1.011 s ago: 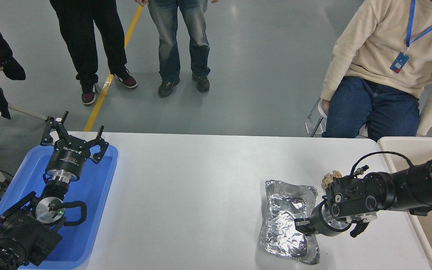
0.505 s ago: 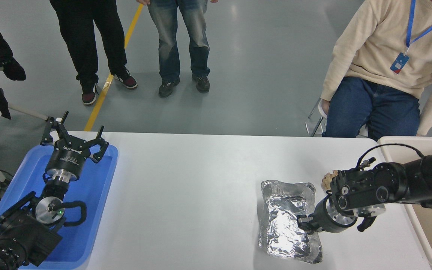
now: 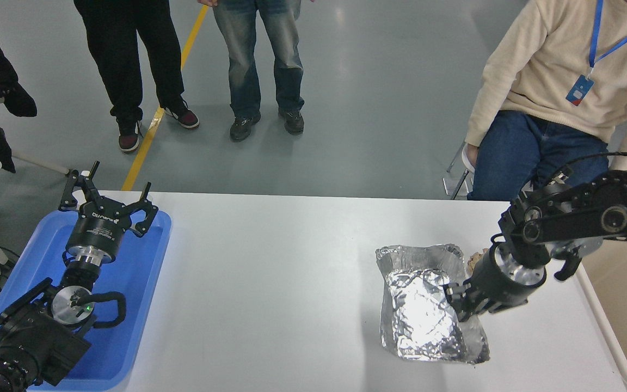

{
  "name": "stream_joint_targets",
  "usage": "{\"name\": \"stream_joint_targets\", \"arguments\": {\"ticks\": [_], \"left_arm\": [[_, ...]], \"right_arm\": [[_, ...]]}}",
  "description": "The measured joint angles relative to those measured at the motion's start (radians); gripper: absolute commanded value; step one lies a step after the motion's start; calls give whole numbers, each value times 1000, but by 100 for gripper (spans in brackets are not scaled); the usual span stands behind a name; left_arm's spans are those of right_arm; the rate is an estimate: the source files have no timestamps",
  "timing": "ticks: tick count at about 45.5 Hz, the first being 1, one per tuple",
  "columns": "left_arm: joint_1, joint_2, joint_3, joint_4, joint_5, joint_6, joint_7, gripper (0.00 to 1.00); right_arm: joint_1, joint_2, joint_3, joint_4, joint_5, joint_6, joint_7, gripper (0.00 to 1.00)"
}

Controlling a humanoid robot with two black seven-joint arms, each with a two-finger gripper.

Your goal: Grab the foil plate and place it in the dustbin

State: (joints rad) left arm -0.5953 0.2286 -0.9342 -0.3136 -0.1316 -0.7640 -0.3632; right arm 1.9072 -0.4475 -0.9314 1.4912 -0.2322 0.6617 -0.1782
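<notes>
Crinkly silver foil plate near the table's right edge, right gripper clamped on its right rim; left gripper spread open, parked far-left corner.

Crinkled silver foil plate, seemingly tilted, right of table centre; beige dustbin at the right edge.

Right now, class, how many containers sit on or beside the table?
3: the blue tray at the table's left, the foil plate right of centre, the dustbin at the right edge. Others may lie outside the view.
</notes>
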Motion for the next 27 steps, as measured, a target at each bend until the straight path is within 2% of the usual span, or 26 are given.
{"name": "stream_joint_targets", "arguments": {"ticks": [12,27], "left_arm": [[0,0,0,0,0,0,0,100],[0,0,0,0,0,0,0,100]], "right_arm": [[219,-27,-25,5,50,90,0,0],[434,-36,-110,7,109,117,0,0]]}}
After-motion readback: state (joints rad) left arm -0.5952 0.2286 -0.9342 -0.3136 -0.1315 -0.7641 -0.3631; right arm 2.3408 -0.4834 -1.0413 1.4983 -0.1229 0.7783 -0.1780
